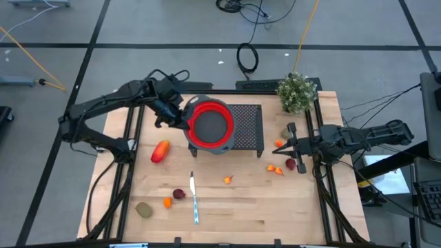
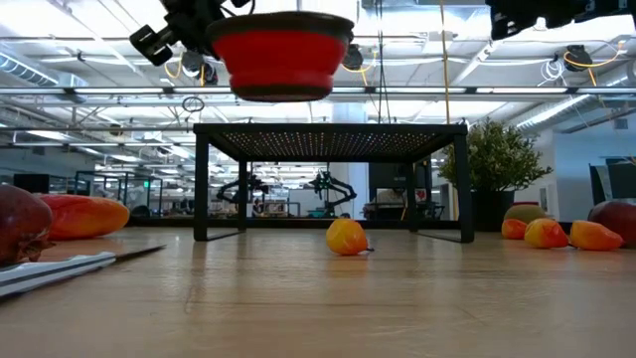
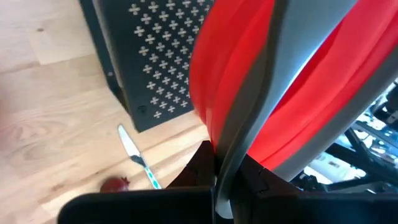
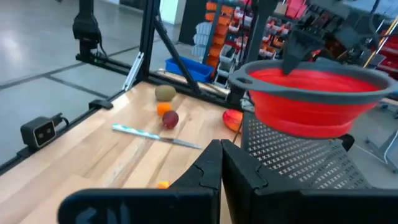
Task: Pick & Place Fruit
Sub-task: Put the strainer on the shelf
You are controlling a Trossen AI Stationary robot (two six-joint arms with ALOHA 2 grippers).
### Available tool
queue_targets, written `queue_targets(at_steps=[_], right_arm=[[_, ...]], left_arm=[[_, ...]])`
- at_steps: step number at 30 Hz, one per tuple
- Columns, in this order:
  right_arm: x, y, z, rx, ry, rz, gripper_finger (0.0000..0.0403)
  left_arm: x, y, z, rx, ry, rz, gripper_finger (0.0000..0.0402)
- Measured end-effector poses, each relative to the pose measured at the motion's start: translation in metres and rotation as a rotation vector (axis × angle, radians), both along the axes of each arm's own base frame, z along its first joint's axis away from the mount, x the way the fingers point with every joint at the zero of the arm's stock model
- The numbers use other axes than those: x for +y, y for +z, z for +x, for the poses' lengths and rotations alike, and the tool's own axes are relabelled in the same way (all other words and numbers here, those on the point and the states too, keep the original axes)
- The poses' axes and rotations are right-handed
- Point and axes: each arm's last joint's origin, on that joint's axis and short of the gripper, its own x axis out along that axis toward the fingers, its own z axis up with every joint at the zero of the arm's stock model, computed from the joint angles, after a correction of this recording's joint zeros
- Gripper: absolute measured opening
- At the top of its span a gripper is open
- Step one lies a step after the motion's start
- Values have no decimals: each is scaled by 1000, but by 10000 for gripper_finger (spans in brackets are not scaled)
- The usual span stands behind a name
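My left fingers (image 1: 180,112) are pinching the grey rim of the red bowl (image 1: 210,125). I hold the bowl up in the air, over the near-left corner of the black rack (image 1: 248,127). In the low view the bowl hangs well above the rack top, and it looks pretty flat, not tipped.

My right fingers (image 1: 292,145) are pressed together and hold nothing. They wait by the right side of the table (image 1: 275,207), close to some small fruit.

The fruit is all down on the table, and none of it is in the bowl. The big red-orange fruit (image 1: 160,151) lies to the left, just past the rack's leg. The kiwi (image 1: 143,209) sits near the front left, with a tiny orange one (image 1: 167,202) and a dark red one (image 1: 178,194) beside it. The knife (image 1: 194,198) lies next to those. One more orange piece (image 1: 227,180) sits in the middle, and a few little ones (image 1: 275,169) lie by my right arm.

I think my job right now is to put the bowl down somewhere good. I should keep my pinch tight so the rim does not slip. I should go down slowly and keep the bowl level. I should pick a bare spot, away from the knife and the fruit, so I squash nothing. I only let go when the bowl sits flat.
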Motion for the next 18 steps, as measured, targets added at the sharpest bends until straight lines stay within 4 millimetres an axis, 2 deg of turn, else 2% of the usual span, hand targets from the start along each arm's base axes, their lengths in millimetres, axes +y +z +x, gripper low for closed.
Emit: queue_targets(at_steps=[6,10,18], right_arm=[[-2,-10,-14,-41,-3,26,0],[-3,-24,-21,-45,0,70,0],[-1,-46,-31,-43,141,110,0]], left_arm=[[6,-5,6,2,8,-8,5],[12,-6,5,6,28,-19,5],[24,-6,1,11,104,-39,5]])
